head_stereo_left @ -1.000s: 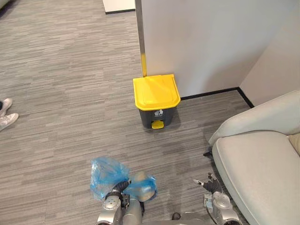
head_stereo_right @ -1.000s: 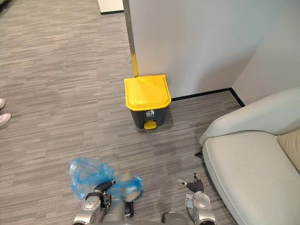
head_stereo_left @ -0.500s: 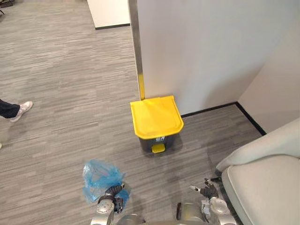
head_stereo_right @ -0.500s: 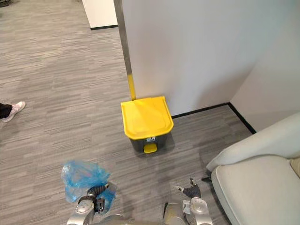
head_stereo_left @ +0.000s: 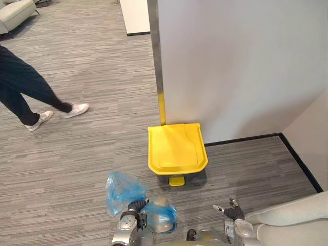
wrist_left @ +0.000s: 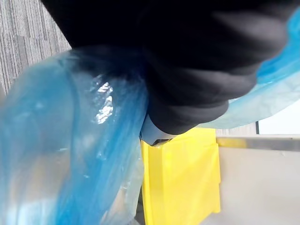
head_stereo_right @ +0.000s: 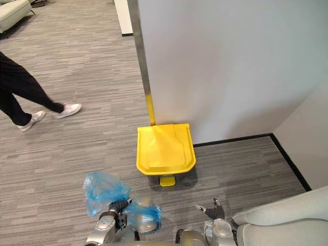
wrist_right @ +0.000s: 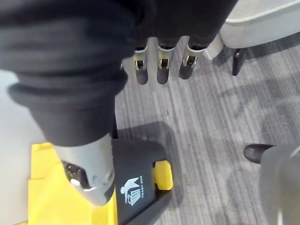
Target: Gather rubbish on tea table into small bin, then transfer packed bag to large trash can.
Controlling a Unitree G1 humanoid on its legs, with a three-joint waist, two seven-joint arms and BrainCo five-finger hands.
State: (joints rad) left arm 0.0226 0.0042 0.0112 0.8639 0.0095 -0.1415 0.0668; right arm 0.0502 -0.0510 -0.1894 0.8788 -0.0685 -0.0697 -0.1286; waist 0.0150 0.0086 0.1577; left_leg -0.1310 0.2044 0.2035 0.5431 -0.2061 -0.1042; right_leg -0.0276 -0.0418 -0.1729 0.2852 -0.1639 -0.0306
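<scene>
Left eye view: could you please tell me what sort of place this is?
Probably an office lounge: grey carpet, a yellow-lidded pedal bin against a white partition, a pale sofa nearby.

One blue bag (head_stereo_left: 121,187), one yellow-lidded bin (head_stereo_left: 177,148), one person (head_stereo_left: 24,86), and two pale seats: a seat (head_stereo_left: 14,11) at the floor's far left, a seat (head_stereo_left: 294,225) near right.
</scene>
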